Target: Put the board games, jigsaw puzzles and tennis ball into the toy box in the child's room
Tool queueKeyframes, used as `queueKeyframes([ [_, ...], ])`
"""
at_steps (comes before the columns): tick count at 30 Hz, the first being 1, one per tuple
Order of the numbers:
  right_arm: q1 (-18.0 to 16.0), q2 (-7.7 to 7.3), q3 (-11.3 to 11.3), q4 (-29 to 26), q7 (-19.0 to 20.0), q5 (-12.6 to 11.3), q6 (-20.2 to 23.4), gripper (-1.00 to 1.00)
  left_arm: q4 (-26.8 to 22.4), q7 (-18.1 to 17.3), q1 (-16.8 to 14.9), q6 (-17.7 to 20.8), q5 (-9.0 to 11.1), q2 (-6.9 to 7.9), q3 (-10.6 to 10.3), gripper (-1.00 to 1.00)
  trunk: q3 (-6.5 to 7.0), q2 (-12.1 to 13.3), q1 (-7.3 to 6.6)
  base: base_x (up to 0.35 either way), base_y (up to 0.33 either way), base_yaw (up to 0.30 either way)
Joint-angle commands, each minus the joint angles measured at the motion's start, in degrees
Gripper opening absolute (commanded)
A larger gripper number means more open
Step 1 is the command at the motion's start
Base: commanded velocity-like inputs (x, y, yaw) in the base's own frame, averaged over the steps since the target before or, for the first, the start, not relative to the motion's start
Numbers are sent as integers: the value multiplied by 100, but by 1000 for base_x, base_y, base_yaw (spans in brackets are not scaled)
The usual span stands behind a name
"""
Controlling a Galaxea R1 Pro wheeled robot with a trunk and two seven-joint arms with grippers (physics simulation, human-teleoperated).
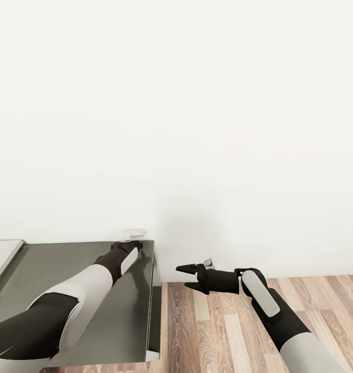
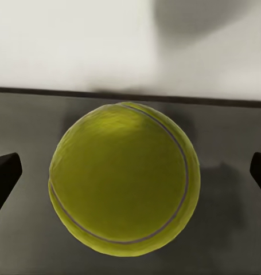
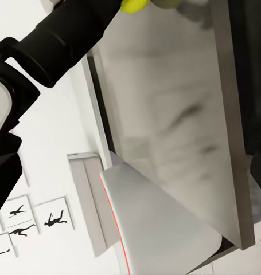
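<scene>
One tennis ball (image 2: 123, 179), two arms, and perhaps four silhouette pictures (image 3: 53, 217), partly cropped.

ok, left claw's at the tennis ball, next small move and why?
Probably close the left claw: its fingers sit open on either side of the tennis ball, which rests on the dark table, centred between them and not yet gripped.

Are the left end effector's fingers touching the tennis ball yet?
Apart. The left wrist view shows dark desk between each finger and the ball.

White wall (image 1: 197, 129) blocks beyond the dark table (image 1: 114, 311); open floor (image 1: 218, 331) beside it.
</scene>
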Motion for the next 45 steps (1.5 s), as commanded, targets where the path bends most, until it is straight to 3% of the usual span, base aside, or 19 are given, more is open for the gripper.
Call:
queueKeyframes([
  [1, -7, -5, 8, 0, 61, 55, 3, 100, -10, 36, -3, 31, 54, 1, -49, 100, -12, -10, 3, 0, 0, 0],
  [10, -9, -5, 8, 0, 64, 55, -1, 100, -10, 36, -3, 31, 55, 0, -48, 100, -18, -10, 3, 0, 0, 0],
  [11, -8, -5, 8, 0, 65, 55, -1, 100, -10, 36, -3, 31, 54, 0, -47, -100, -18, -10, 3, 0, 0, 0],
  [45, 65, -11, 2, 17, 38, 63, -23, 100, -19, -8, -3, 31, 58, -3, -42, -100, 24, -10, 3, 0, 0, 0],
])
